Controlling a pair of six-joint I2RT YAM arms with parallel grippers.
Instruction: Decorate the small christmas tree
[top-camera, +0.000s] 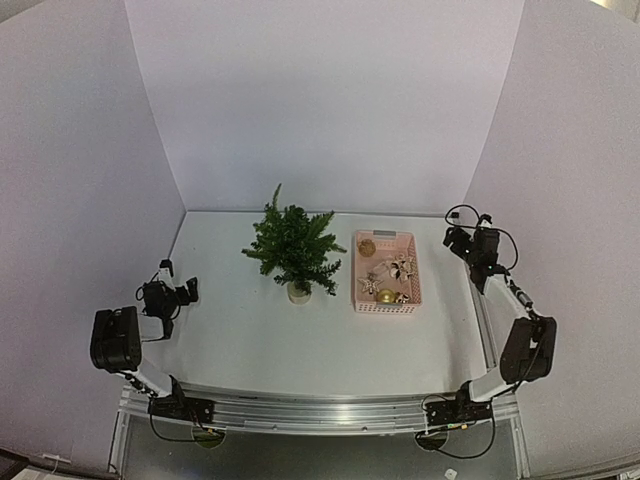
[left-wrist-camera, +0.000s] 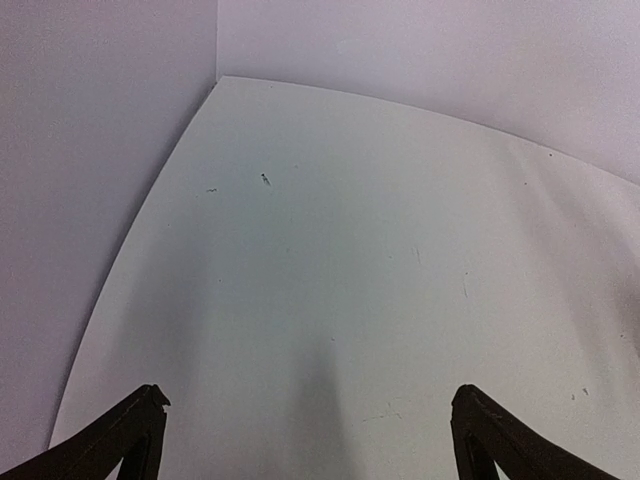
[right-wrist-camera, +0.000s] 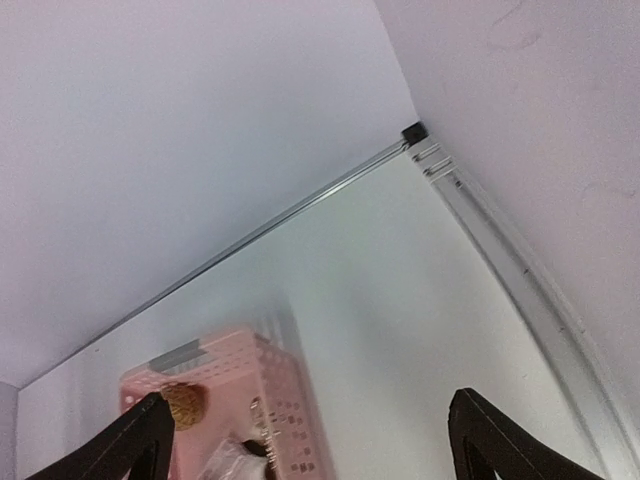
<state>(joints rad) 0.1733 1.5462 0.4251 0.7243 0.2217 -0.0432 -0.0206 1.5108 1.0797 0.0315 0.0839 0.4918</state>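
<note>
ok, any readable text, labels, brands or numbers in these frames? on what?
No readable text anywhere.
One grey label on the far end of the pink basket: too small in the top view, blurred in the right wrist view.
The small christmas tree and the ornaments in the basket show no text.
</note>
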